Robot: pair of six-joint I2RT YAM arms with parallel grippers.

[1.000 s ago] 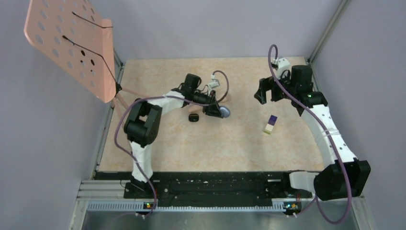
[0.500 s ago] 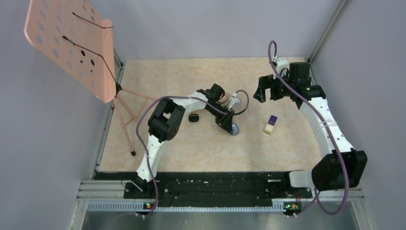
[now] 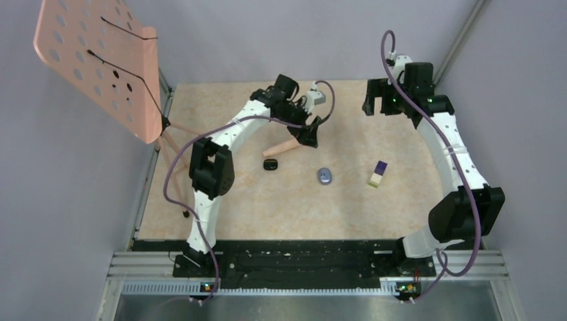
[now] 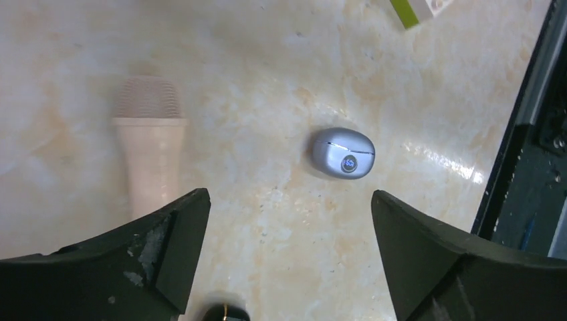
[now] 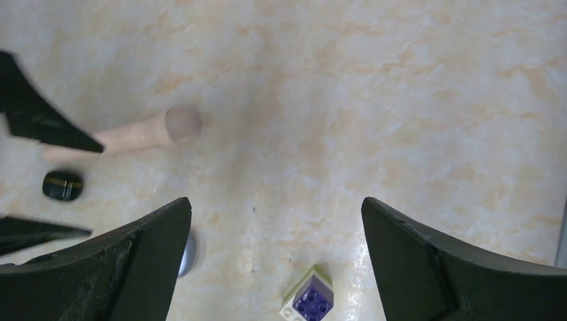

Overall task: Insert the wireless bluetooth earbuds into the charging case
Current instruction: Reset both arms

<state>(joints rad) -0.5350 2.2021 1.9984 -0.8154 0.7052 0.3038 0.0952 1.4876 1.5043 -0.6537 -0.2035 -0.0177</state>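
Note:
The charging case [image 3: 324, 176] is a silver-blue oval pod, lid shut, lying alone on the table; a small lit display shows on it in the left wrist view [image 4: 342, 154]. The earbuds are out of view. My left gripper [image 3: 311, 136] hangs open behind the case and above it, nothing between its fingers [image 4: 287, 200]. Far back on the right, my right gripper [image 3: 376, 107] stands open and empty [image 5: 275, 200], high over the table. A sliver of the case [image 5: 187, 254] shows beside its left finger.
A small black rounded item with a gold stripe [image 3: 271, 164] lies left of the case. A pink toy microphone [image 3: 282, 147] lies behind it. A purple-and-cream block [image 3: 378, 174] sits to the right. A pink perforated stand [image 3: 100, 60] rises at the back left.
My left gripper carried the case forward and right, opened, left it on the table, then pulled up and back. The right arm drew back toward the rear wall.

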